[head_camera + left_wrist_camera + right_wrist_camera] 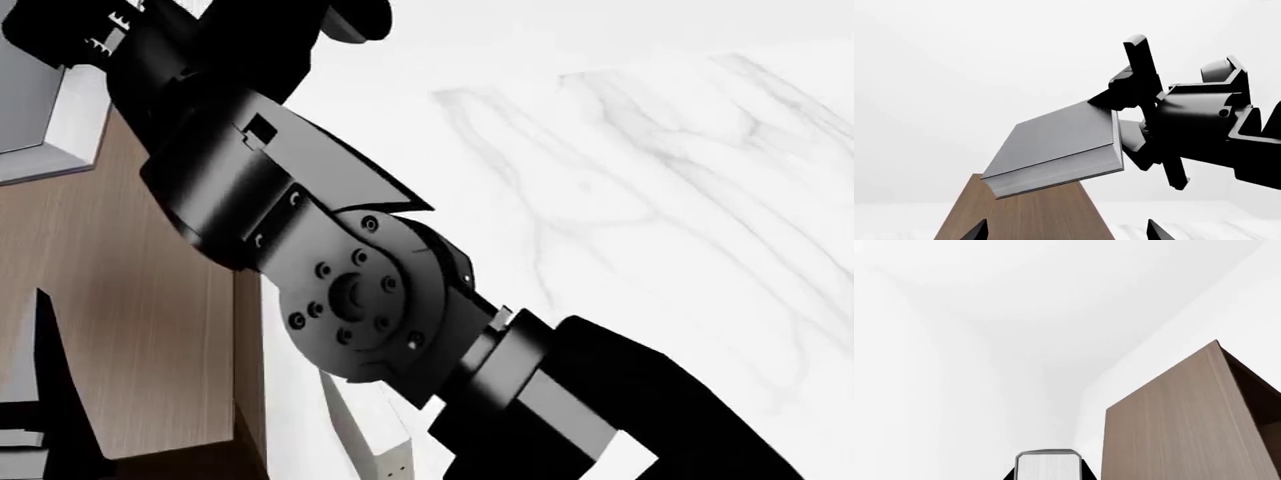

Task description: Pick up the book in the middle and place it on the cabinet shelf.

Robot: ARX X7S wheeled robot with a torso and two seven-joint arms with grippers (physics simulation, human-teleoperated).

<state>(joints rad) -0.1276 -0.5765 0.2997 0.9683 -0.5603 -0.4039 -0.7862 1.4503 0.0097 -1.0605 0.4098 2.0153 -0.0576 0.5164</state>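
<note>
Our right fingers [1121, 107] are clamping the book [1054, 145] tilted above the cabinet shelf [1024, 215]; our left fingers [1064, 231] are standing open below.

A tall boxy brown wood-grain cabinet [1174, 425] is seen standing against white walls. Its flat top [1024, 215] is shown in the left wrist view with nothing seen resting on it. A white marble-veined floor [641, 170] is seen beside it.
</note>
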